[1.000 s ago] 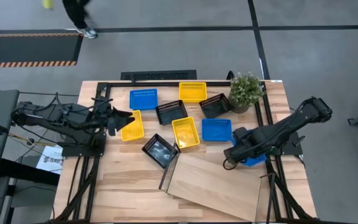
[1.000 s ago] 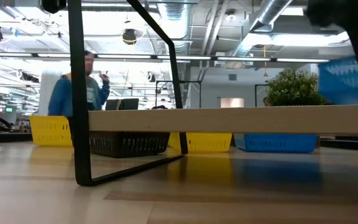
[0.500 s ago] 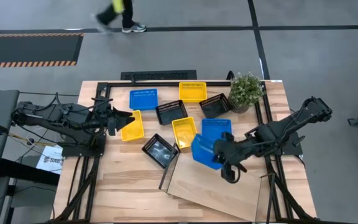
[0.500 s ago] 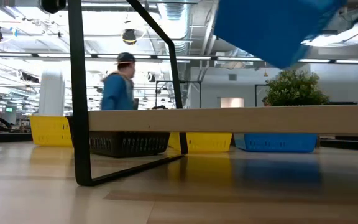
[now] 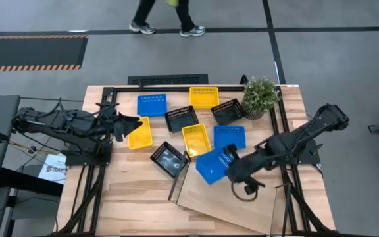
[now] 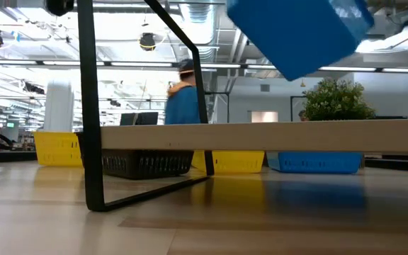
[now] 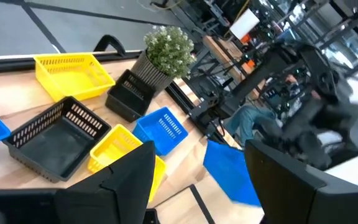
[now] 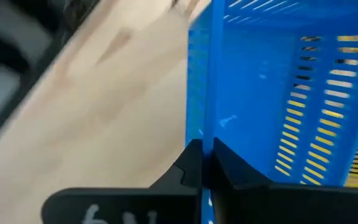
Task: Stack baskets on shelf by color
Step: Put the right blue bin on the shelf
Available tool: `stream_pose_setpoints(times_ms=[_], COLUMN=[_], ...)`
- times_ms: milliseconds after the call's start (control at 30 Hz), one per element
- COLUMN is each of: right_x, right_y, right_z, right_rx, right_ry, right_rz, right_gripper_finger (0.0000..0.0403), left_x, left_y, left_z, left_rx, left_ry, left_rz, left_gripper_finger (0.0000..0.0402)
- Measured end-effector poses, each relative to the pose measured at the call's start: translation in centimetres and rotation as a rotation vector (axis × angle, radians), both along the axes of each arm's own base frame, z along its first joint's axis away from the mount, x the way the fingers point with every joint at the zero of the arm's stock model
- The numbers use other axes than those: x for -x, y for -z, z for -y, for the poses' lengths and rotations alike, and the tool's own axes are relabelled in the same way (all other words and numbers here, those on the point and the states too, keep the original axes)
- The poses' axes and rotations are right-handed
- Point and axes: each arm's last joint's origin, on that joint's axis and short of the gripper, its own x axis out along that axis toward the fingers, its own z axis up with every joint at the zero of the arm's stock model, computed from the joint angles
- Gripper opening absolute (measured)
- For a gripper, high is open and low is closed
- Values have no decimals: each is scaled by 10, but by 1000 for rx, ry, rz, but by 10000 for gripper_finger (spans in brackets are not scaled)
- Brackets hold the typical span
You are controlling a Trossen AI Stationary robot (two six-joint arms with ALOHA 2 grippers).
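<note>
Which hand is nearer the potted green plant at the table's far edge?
Right. The right hand, clamped on a blue slotted plastic basket, is nearer the potted green plant. The left hand waits across the table, beside a yellow slotted plastic basket.

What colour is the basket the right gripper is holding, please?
Blue; the basket in the right gripper shows best in the high view.

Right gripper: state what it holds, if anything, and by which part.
The right gripper holds a blue basket in the air above the shelf, its fingers pinched on one side wall at the rim.
</note>
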Motion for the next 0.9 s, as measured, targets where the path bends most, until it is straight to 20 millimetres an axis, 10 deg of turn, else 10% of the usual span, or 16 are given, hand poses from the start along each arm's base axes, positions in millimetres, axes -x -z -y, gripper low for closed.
stream_pose_setpoints(times_ms=[433, 900], right_x=[-51, -80], right_y=[46, 94], right_z=[-57, -73], right_rx=[280, 507], right_ry=[-282, -445], right_rz=[-43, -186], right_gripper_finger=[24, 24], left_x=[0, 2], left_y=[4, 8], left_z=[1, 1], left_rx=[43, 37], left_ry=[32, 45], left_rz=[-33, -78], left_gripper_finger=[238, 238])
